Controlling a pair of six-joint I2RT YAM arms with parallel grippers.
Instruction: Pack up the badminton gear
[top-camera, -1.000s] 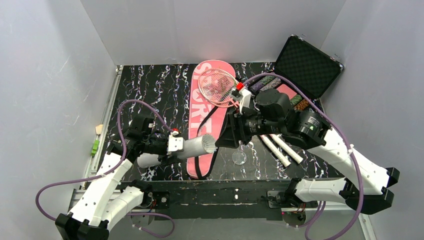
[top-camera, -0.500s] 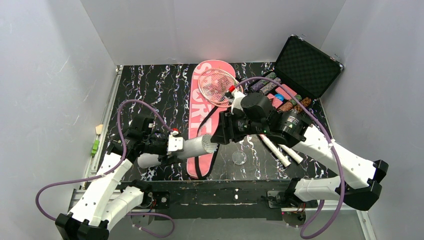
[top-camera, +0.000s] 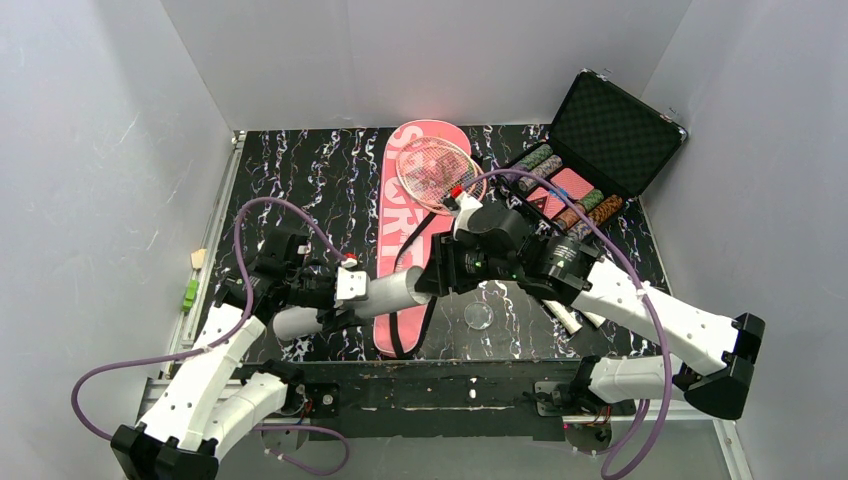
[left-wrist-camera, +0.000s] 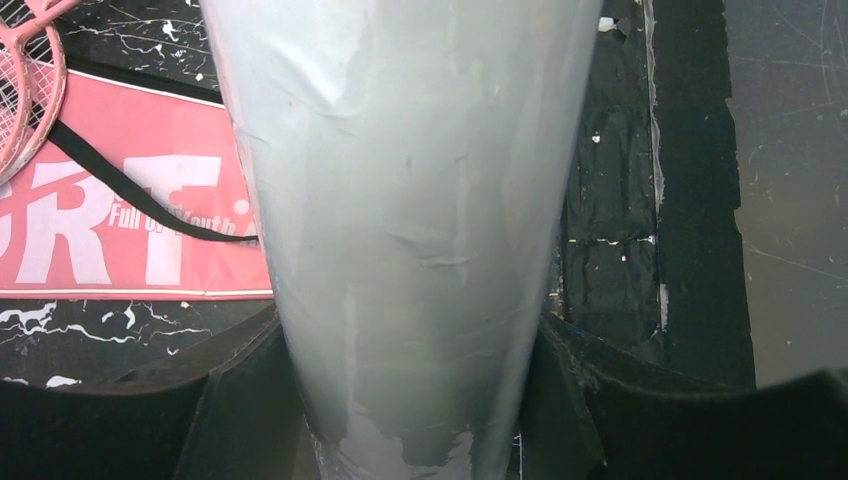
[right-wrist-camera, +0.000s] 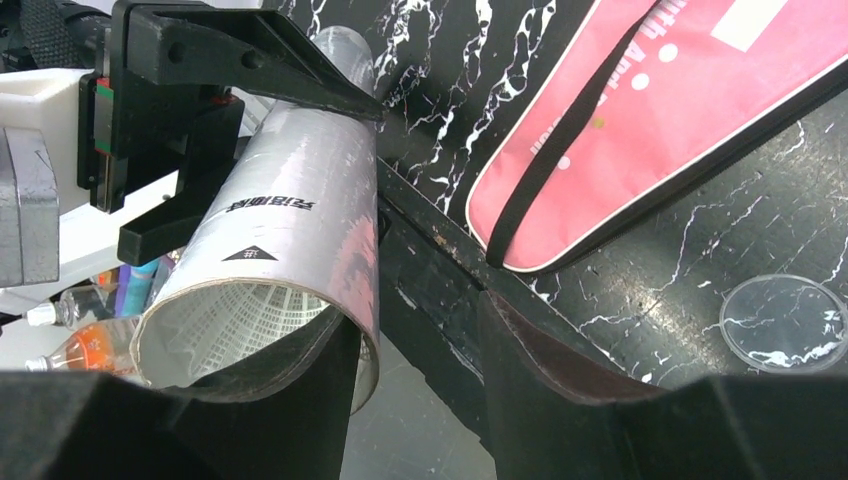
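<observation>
Right gripper (top-camera: 436, 280) swung left to the mouth of the white cylindrical tube (top-camera: 392, 291), jaws apart. Left gripper (left-wrist-camera: 410, 400) clamps its middle, aloft by the long pink bag (right-wrist-camera: 700, 90). We judge it light, crushable: hold mid-body.

Open black case (top-camera: 612, 130) holds coloured chips (top-camera: 590, 204).

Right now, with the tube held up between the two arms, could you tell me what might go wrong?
The right pincer is open right at the mouth of the tube; pushing in could dent the rim or twist the tube in the left pincer. The mouth is uncapped, a clear lid lying on the table, so the shuttlecock inside might slide out if the tube tips.
</observation>
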